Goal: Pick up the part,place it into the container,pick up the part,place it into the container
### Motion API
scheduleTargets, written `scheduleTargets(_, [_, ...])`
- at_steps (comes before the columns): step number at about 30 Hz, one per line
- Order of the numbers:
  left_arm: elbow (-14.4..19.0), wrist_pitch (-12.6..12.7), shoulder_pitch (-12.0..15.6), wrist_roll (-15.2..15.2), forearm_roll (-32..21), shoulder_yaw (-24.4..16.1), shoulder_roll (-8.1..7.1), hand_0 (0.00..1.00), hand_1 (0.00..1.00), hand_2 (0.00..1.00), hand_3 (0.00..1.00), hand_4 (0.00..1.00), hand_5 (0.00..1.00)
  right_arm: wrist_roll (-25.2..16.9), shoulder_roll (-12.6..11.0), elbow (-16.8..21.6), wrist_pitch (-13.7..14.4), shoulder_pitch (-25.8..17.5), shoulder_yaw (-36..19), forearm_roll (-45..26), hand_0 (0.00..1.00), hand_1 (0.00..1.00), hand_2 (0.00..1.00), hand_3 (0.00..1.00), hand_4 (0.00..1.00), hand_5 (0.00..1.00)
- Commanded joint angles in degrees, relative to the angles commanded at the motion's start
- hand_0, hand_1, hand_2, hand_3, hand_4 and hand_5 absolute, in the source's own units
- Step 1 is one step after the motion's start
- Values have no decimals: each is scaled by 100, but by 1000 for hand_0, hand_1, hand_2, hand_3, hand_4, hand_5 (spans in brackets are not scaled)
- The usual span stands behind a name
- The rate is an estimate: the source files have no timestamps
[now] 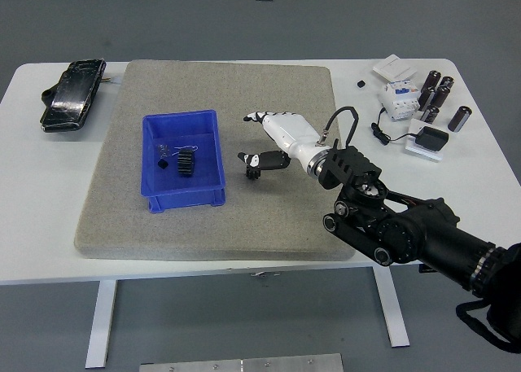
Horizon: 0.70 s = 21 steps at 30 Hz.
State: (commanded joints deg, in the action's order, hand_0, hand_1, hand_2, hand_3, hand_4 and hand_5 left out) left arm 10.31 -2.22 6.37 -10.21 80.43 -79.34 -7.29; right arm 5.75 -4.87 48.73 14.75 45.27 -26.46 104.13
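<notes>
My right hand [273, 136] hung over the grey mat [269, 217], just right of the blue container [213, 156], fingers spread loosely toward the bin and the thumb dropped low toward a small black gear [252, 168] lying on the mat beneath it. I held nothing, as far as I could judge; the thumb tip and the gear sat so close in the head view that I could not rule out contact. The palm faced down and somewhat left, the wrist angled up from my black forearm [407, 225], which reached in from the lower right. One gear-like part [186, 162] and a few small bits already lay inside the container. To take the gear on the mat cleanly, I judged I should settle the thumb and forefinger on opposite sides of its toothed rim, close gently so it would not skid on the soft mat, lift straight up, then carry it left over the container's right-hand wall before letting go. My left arm was out of sight.
</notes>
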Motion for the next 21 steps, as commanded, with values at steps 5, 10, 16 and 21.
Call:
scheduleTargets(5, [0, -2, -1, -2, 10, 3, 5, 668, 668, 655, 662, 697, 408, -36, -26, -80, -65, -39, 205, -43, 784, 754, 820, 832, 776, 543])
scheduleTargets(10, [0, -4, -13, 6, 2, 20, 0, 668, 668, 654, 662, 697, 408, -54, 21, -204, -98, -26, 393, -81, 771, 748, 816, 832, 770, 531])
scheduleTargets(16, [0, -6, -23, -3, 3, 36, -1, 667, 668, 655, 662, 697, 407, -69, 170, -390, -109, 64, 650, -127, 733, 719, 792, 828, 768, 525])
scheduleTargets(21, [0, -8, -42, 2, 8, 44, -7, 667, 668, 655, 662, 697, 407, -74, 308, -560, -108, 143, 799, -141, 733, 719, 792, 828, 768, 525])
